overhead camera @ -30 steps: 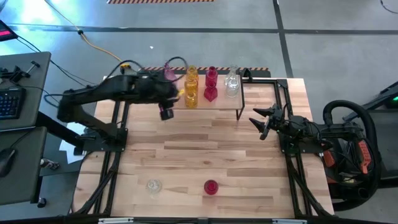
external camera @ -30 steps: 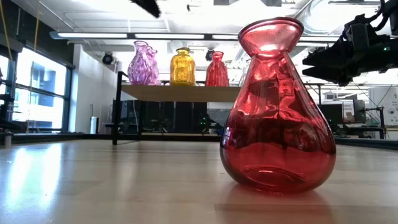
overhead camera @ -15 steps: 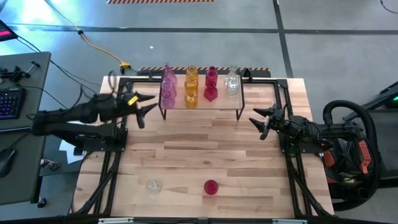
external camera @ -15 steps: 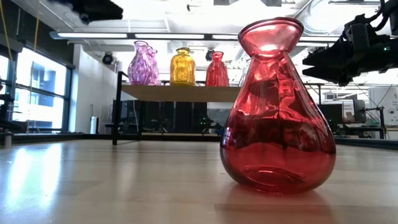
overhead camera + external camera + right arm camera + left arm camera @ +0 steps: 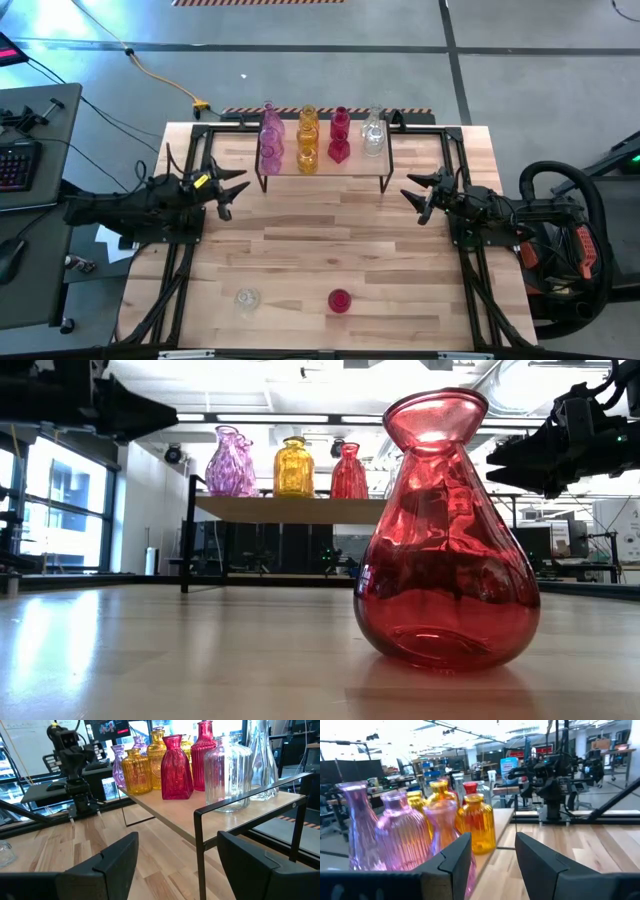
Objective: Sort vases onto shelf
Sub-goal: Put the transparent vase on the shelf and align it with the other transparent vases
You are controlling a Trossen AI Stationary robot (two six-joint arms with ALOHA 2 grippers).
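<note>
The shelf (image 5: pixel 325 165) stands at the table's far middle on black wire legs, with pink (image 5: pixel 270 140), amber (image 5: pixel 307 140), red (image 5: pixel 339 136) and clear vases (image 5: pixel 373 133) standing in rows on its top. A red vase (image 5: pixel 340 300) and a clear vase (image 5: pixel 246 298) stand on the table near its near edge; the red one (image 5: pixel 447 535) fills the low view. My left gripper (image 5: pixel 232 188) hovers open left of the shelf, and its fingers (image 5: pixel 492 862) point past the pink and amber vases (image 5: pixel 476 822) without touching. My right gripper (image 5: pixel 414 195) waits open right of the shelf.
Bare wooden tabletop (image 5: pixel 330 240) lies between the shelf and the two near vases. Black frame rails (image 5: pixel 185 250) run along both sides of the table. A desk with a keyboard (image 5: pixel 18 165) stands off the left edge.
My left arm has drawn back from the shelf's pink vases toward the table's left edge and come down, ending open and empty. The pink vase stays standing on the shelf's left end. The right arm has kept still.
</note>
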